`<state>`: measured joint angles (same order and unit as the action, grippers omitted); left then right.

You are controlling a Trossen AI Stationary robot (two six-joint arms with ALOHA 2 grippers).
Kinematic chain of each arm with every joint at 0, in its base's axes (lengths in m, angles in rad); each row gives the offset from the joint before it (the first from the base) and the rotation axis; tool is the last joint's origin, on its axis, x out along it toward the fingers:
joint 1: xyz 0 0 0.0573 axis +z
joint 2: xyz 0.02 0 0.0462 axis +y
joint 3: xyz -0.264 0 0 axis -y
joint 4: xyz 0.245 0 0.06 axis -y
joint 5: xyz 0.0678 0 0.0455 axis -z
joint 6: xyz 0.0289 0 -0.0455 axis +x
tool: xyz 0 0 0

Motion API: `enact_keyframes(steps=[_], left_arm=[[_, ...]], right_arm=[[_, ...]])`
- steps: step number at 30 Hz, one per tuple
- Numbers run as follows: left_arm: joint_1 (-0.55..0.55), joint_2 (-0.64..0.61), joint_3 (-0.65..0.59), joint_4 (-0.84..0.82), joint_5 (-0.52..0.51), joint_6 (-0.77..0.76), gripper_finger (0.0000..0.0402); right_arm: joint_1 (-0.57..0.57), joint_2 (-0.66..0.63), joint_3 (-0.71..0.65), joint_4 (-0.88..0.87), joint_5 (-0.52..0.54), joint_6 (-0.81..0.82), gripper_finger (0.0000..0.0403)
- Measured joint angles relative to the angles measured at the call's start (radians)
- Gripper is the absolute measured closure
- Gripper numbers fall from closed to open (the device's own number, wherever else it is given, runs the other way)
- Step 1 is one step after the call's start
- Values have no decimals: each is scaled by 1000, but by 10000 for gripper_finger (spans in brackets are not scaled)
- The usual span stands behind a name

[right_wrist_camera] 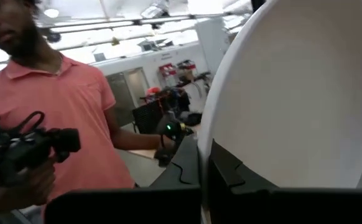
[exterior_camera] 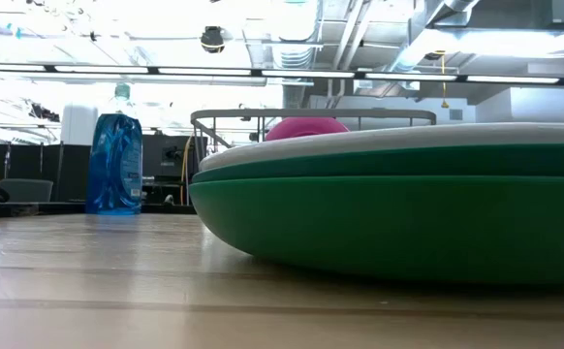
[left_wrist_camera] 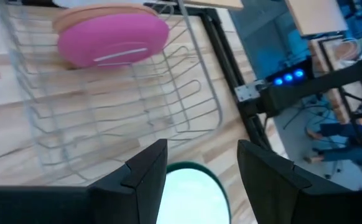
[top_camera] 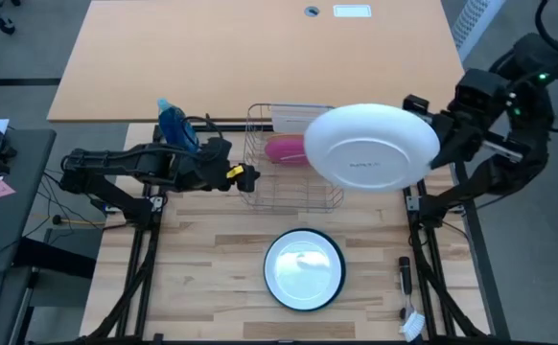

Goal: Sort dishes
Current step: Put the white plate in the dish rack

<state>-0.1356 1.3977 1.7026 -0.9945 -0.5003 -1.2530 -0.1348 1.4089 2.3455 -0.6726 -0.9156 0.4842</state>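
A: We hold the white plate [top_camera: 370,147] in our right tool [right_wrist_camera: 204,163], clamped on its rim, and the plate hangs in the air above the right end of the wire rack [top_camera: 293,187]. How will it handle, do you think?

B: It looks stiff and smooth, so we judge it slippery and breakable if it drops. We grip only a thin edge, and the whole disc hangs out to one side of the tool, so it could swing or slide out. The rim is the right place to hold, but we should move slowly.

A: And the other dishes?

B: The pink plate [left_wrist_camera: 112,38] stands in the rack with an orange plate [left_wrist_camera: 97,12] just behind it. The dark-rimmed plate [top_camera: 303,269] lies flat on the tabletop [top_camera: 202,287], on top of a green plate [exterior_camera: 389,223].

A: Our left tool [left_wrist_camera: 196,177]?

B: It hovers beside the left end of the rack, fingers apart and holding nothing.
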Motion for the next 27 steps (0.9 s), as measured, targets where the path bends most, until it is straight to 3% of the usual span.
enact_keyframes(steps=[14,20,27], left_arm=[[-9,0,0,91,-2,11,212],[-16,0,0,179,-2,28,212],[-46,2,0,436,-2,243,212]], right_arm=[[101,-76,0,-324,243,-157,401],[190,-65,-1,-328,217,-256,400],[228,-77,0,-328,207,-283,400]])
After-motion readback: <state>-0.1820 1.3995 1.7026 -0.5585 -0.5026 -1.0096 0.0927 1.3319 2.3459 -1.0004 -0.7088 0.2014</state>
